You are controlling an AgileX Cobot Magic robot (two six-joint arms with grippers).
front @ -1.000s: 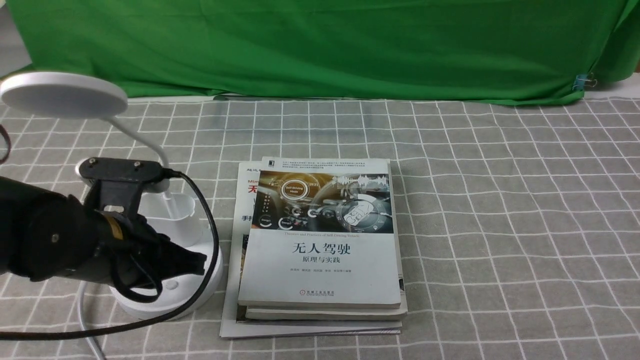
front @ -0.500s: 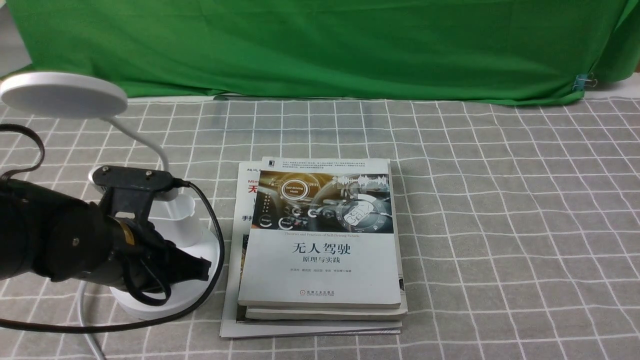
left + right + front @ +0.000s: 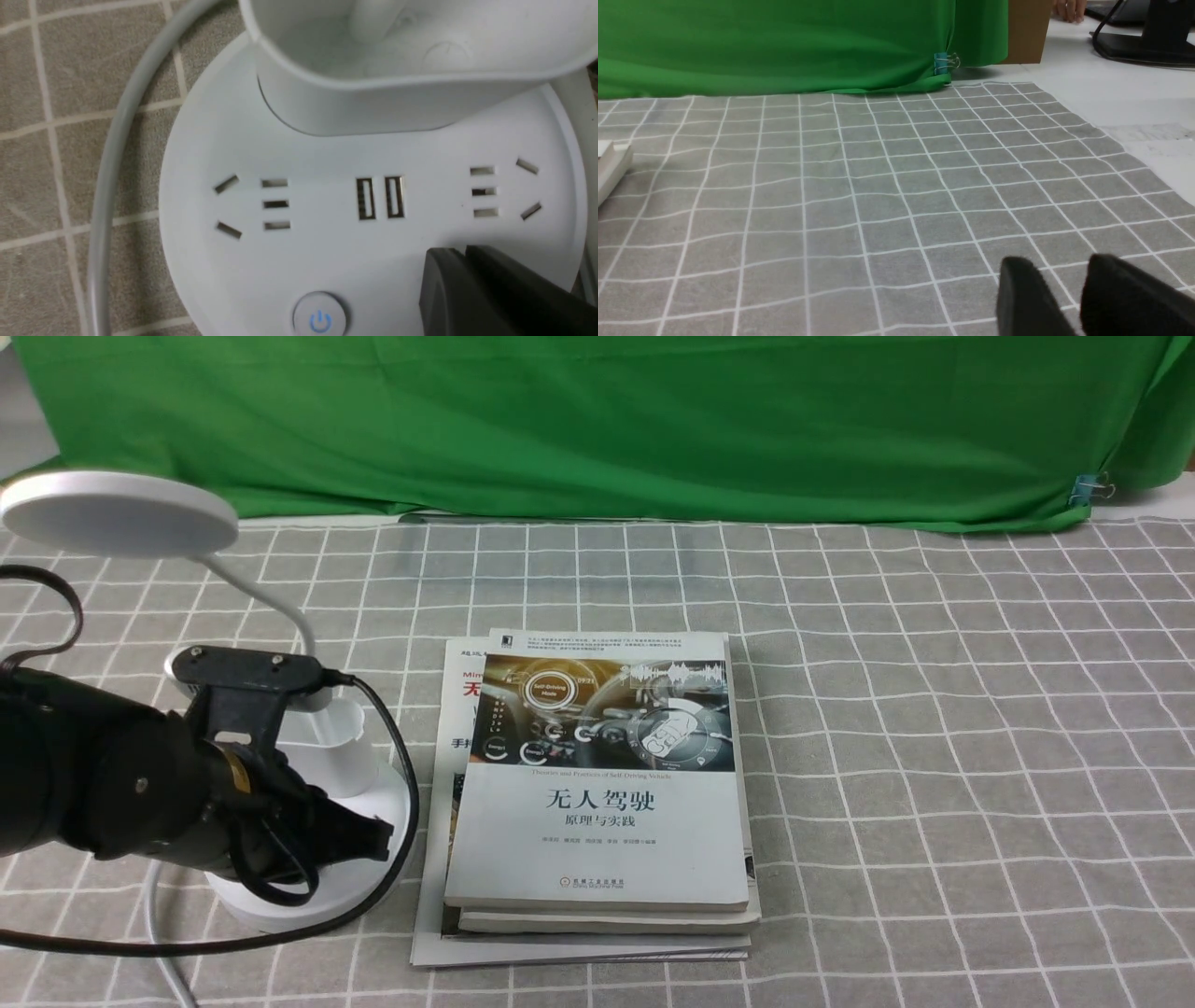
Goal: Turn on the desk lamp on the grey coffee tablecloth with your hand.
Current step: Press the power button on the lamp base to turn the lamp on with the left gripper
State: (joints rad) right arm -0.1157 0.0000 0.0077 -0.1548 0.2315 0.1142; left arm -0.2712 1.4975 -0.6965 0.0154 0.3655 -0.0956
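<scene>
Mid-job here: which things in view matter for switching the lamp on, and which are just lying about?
Job: white plastic disc-headed desk lamp; its round blue-marked power button; grey white-gridded tablecloth; shut left pincer.
Lying about: stacked paperback books; green backdrop cloth; blue binder clip.

The left arm [image 3: 84, 784] was extended in from the left, low and nearly level, with a black bracket [image 3: 247, 669] set above its wrist and a cable [image 3: 397, 775] looped round it. The left pincer [image 3: 376, 833] was pointed mostly downward, its jaws pressed together with nothing gripped between them. The right pincer [image 3: 1069, 298] was seen only from its own wrist, its fingers [image 3: 1020, 294] parted by a narrow gap.
</scene>
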